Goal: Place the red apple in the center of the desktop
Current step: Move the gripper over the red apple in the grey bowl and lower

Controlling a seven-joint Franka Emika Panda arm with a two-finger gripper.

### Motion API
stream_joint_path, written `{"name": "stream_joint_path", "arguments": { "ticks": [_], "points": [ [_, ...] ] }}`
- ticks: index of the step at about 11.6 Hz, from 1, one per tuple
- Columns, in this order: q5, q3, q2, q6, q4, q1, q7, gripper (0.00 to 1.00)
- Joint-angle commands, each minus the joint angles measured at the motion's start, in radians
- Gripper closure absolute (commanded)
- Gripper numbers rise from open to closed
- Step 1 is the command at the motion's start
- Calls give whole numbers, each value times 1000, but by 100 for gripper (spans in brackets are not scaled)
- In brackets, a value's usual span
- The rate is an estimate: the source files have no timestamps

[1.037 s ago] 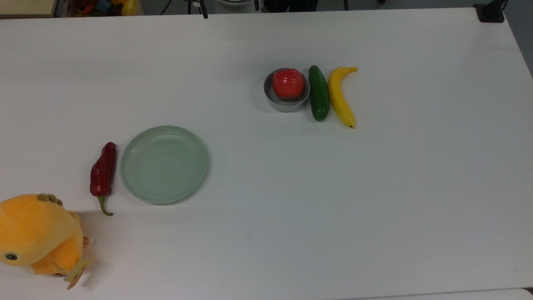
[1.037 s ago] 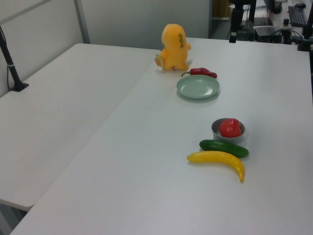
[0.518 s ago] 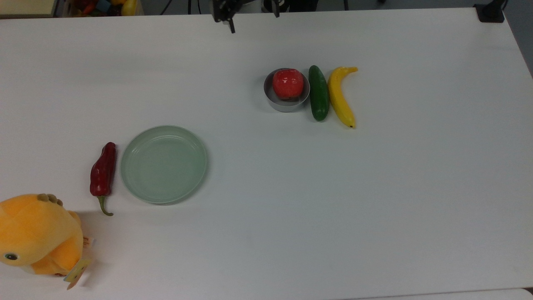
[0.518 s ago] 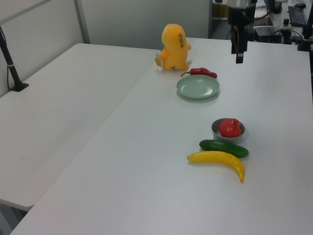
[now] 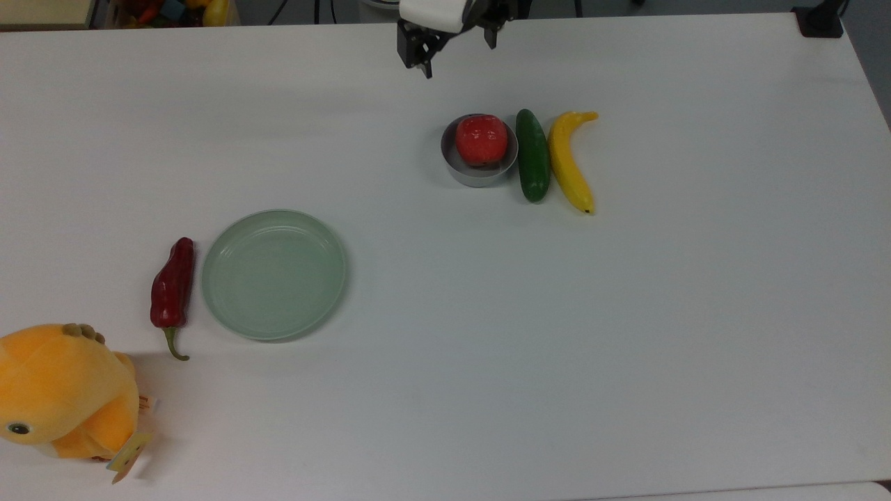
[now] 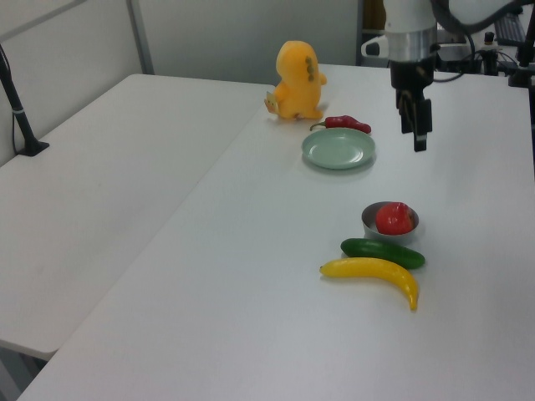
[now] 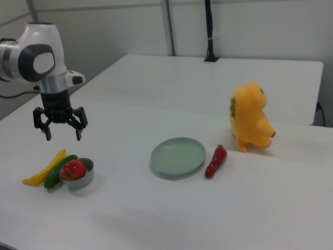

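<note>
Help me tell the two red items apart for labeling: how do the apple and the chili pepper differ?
The red apple is round and bright red; the chili pepper is long, tapered and darker. The apple sits in a small metal bowl; the chili lies flat on the desktop beside the green plate. Both are glossy.

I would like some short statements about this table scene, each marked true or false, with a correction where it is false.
1. The red apple sits in a small grey bowl. True.
2. The gripper holds the apple. False: it hangs open in the air, apart from the apple, holding nothing.
3. In the top view, the cucumber lies between the bowl and the banana. True.
4. The chili pepper lies on the green plate. False: it lies on the desktop beside the plate, which has nothing on it.
5. The orange plush toy stands next to the banana. False: it stands near the chili pepper, far from the banana.
</note>
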Motion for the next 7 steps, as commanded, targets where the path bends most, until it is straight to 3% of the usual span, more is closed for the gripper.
{"name": "stream_joint_path", "arguments": {
  "ticks": [1,5,7],
  "points": [
    [-30,12,-20,89,-111,17,-19,0],
    [-39,47,-4,261,-226,18,-7,0],
    [-37,50,35,312,-234,21,34,0]
  ]
}}
